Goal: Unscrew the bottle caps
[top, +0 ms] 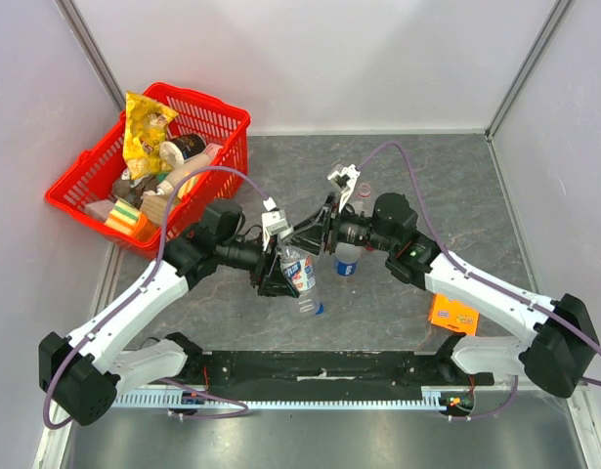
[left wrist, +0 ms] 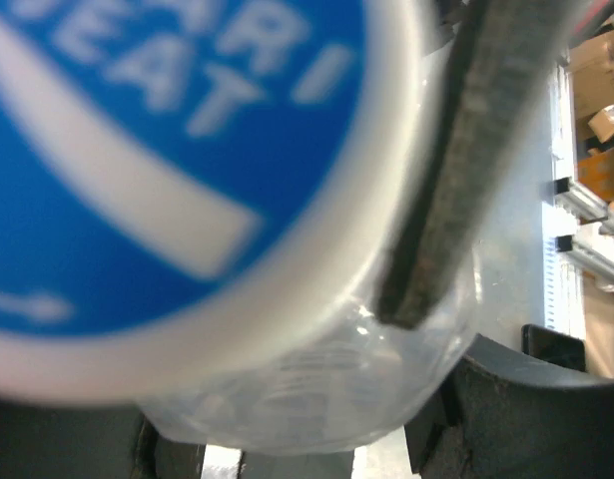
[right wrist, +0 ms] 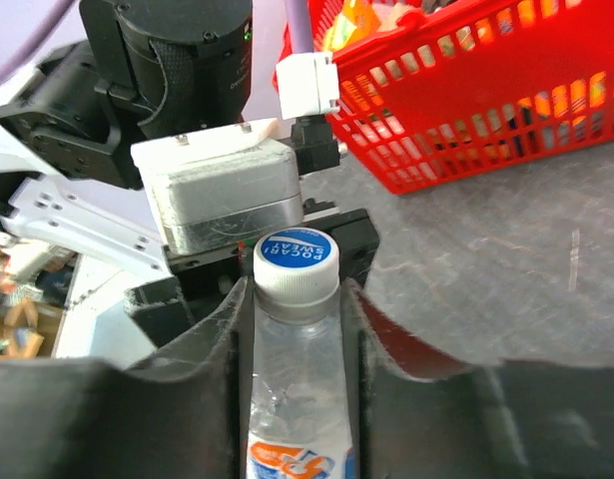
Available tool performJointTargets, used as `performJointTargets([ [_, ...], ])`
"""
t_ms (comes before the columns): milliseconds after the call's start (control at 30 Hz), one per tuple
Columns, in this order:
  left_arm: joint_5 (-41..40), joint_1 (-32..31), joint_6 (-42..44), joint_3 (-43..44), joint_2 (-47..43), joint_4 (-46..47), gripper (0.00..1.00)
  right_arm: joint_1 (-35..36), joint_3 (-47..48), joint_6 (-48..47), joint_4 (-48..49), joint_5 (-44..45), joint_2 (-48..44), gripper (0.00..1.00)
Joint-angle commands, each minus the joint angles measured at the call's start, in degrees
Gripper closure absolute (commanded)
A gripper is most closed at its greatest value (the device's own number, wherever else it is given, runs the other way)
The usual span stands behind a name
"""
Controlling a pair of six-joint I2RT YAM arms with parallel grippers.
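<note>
Gripping pale-label bottle [right wrist: 295, 399] by body — left gripper [right wrist: 295, 299] closed on it; white cap [right wrist: 297, 261] not yet off. Right gripper at cap, one pad [left wrist: 476, 120] touching — closure unclear. Unscrewing remains.

- Grey, stone-patterned table [top: 456, 186].
- Red basket [top: 222, 122] sits at its far left corner.
- Blue-labelled bottle [top: 347, 262] stands near the middle.
- Orange packet [top: 452, 314] lies at near right.
</note>
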Motion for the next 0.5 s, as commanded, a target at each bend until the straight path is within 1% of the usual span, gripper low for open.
performJointTargets([
  [0,2.6,-0.2,1.0,-0.3,-0.7,2.3,0.47,-0.1,-0.7,1.5,6.2,-2.9,0.8,0.82],
  [33,2.6,-0.2,1.0,-0.3,-0.7,2.4,0.47,-0.1,-1.0,1.9,7.3,-3.2,0.8,0.95],
  [67,2.5,-0.2,1.0,-0.4,-0.8,2.4,0.47,-0.2,-1.1,2.0,7.6,-3.1,0.7,1.0],
  [233,1.0,-0.2,0.8,-0.5,-2.4,2.7,0.46,-0.1,-1.7,1.3,6.9,-1.1,-0.8,1.0],
  [333,-1.0,-0.2,0.5,-0.6,-3.3,3.7,0.44,-0.1,-3.2,1.2,6.7,2.2,-3.3,1.0],
  [367,-1.7,-0.2,-1.3,-0.7,-3.8,4.2,0.43,-0.1,-3.8,1.3,6.7,3.4,-4.2,1.0],
  [467,-3.2,-0.2,-3.0,-0.7,-4.7,6.1,0.41,-0.1,-5.7,2.1,7.1,7.2,-7.4,1.0],
])
